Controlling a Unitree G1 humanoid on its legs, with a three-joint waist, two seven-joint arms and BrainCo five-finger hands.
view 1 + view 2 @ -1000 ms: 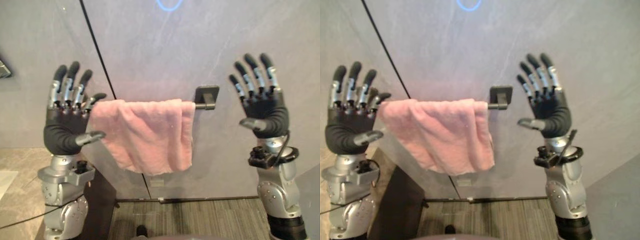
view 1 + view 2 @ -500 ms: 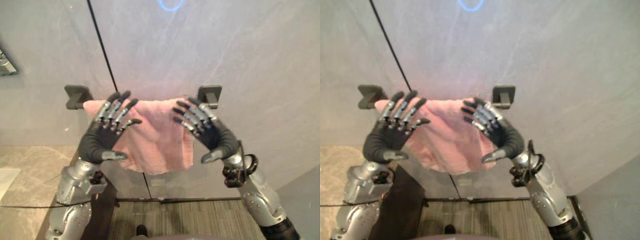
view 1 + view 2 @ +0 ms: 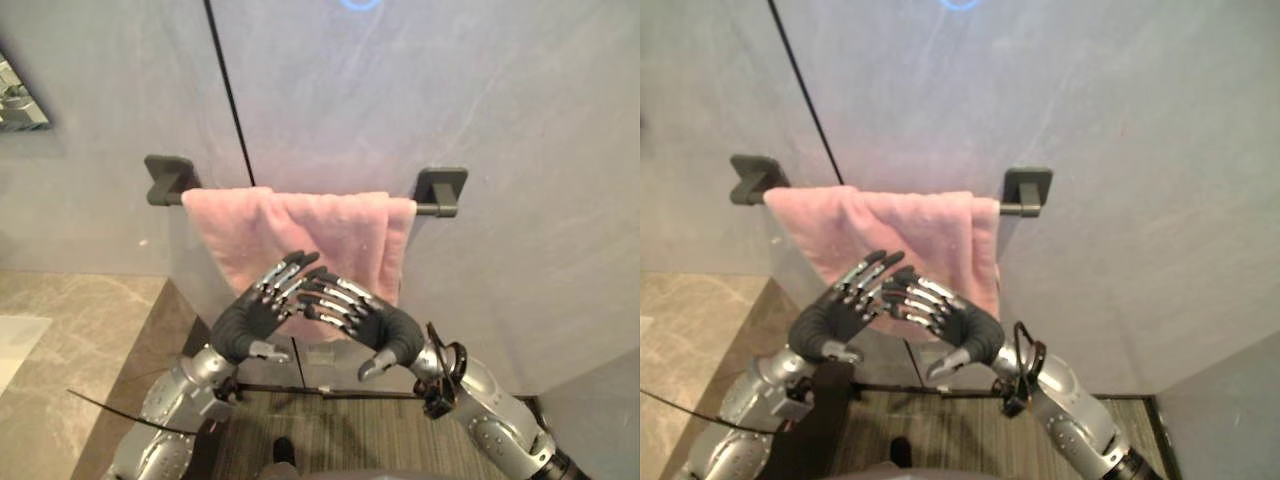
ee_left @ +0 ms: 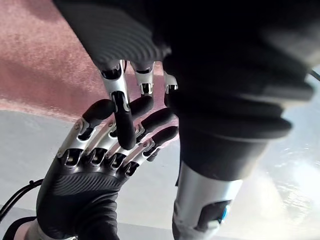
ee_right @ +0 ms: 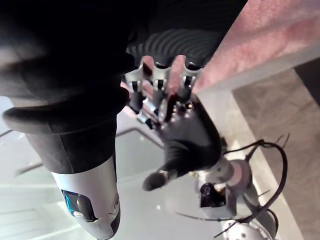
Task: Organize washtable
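A pink towel [image 3: 305, 240] hangs folded over a dark wall bar between two brackets [image 3: 170, 180] [image 3: 442, 190]. My left hand [image 3: 243, 322] and right hand [image 3: 388, 332] are held low in front of the towel's bottom edge, both open with straight fingers. Their fingertips cross each other at the middle, and neither holds the cloth. The left wrist view shows my left hand's fingers [image 4: 120, 95] over the right hand [image 4: 85, 180], with the towel [image 4: 40, 65] behind. In the right wrist view the left hand [image 5: 192, 137] lies past my right hand's fingers [image 5: 161, 75].
The wall is grey stone with a dark vertical seam [image 3: 228, 90]. A marble countertop [image 3: 60, 330] runs along the left, with a dark cabinet side [image 3: 150, 370] below it. Striped wood floor [image 3: 340, 430] lies under the towel.
Both hands have come down from beside the bar's ends and swung inward; their fingertips now overlap below the towel's middle. The left bracket, once hidden, shows. The towel has not moved.
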